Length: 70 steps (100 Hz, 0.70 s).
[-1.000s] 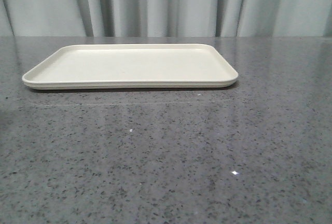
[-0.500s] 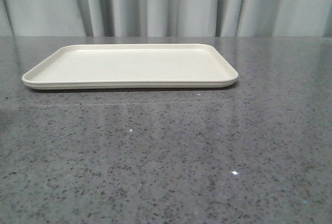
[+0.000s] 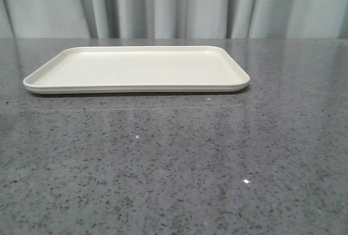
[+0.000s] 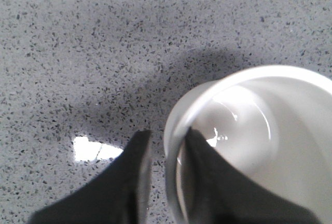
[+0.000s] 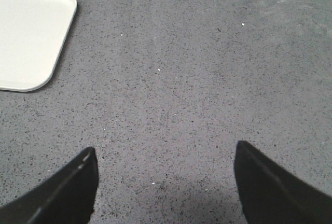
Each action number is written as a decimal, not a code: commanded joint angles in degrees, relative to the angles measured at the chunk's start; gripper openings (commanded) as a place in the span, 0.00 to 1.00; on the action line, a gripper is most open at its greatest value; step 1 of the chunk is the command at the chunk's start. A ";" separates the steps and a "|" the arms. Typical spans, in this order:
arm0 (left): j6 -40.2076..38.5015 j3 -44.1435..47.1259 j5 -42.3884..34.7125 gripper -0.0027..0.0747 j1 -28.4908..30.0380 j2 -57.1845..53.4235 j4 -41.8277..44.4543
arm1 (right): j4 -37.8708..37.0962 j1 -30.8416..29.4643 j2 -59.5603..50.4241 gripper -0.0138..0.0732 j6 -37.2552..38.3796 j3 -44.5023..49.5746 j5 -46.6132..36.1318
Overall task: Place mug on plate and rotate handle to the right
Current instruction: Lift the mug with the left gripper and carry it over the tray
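Front view: plate (image 3: 136,69), cream, rectangular, low-rimmed, lying flat toward the far side of grey speckled table (image 3: 174,164); bare of any load, no arm or mug in sight

Left wrist view: left gripper (image 4: 167,151) closing on the rim wall of mug (image 4: 259,141), one finger inside the white bowl, the other outside; grip on the rim probably chosen for carrying upright to the plate, a corner of which shows at the frame edge, well apart. Mug seen from above only; still resting on the table, not yet lifted. Handle, printed side and far rim cut off or hidden

Right wrist view: right gripper (image 5: 165,182) spread wide over bare table, holding nothing, plate corner off to one side; likely waiting for the handle turn

Placement not yet done
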 commanded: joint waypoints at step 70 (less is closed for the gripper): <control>2.80 -14.07 0.37 0.01 0.11 -0.36 -11.45 | -0.64 0.02 0.78 0.79 -0.61 -1.52 -4.57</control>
